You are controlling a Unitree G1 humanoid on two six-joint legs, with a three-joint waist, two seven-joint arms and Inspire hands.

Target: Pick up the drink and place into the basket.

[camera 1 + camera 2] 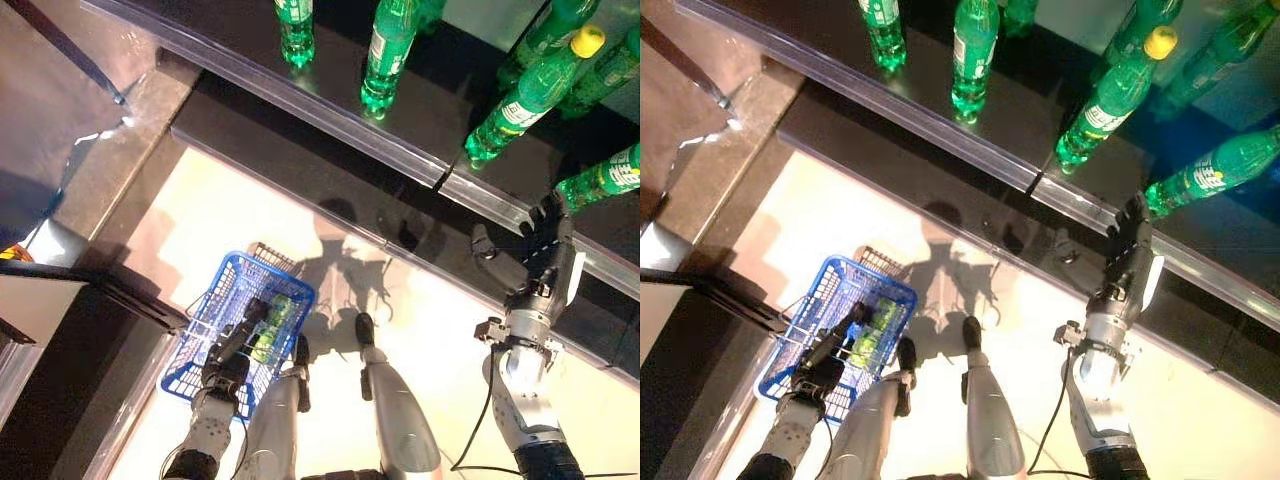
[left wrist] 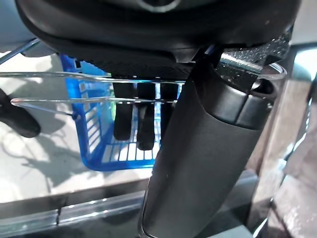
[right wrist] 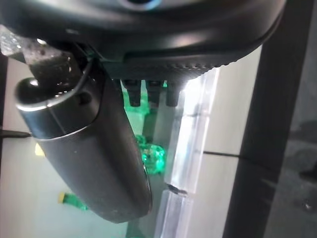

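Green drink bottles stand on a dark shelf; the nearest one (image 1: 605, 178) is just past my right hand (image 1: 545, 262). That hand is open and empty, raised with fingers straight by the shelf's front rail, apart from the bottle. In the right wrist view its fingers (image 3: 148, 96) point at green bottles (image 3: 151, 156) behind the clear rail. My left hand (image 1: 228, 362) is shut on the thin wire handles (image 2: 74, 99) of the blue basket (image 1: 205, 320), which hangs low at the left. A green drink (image 1: 272, 322) lies inside the basket.
More green bottles (image 1: 390, 50) stand along the shelf, one with a yellow cap (image 1: 530, 95). The shelf's clear front rail (image 1: 330, 110) runs diagonally, with a lower dark ledge (image 1: 300, 170) under it. A grey counter (image 1: 60, 100) and a dark unit (image 1: 80, 330) stand at the left.
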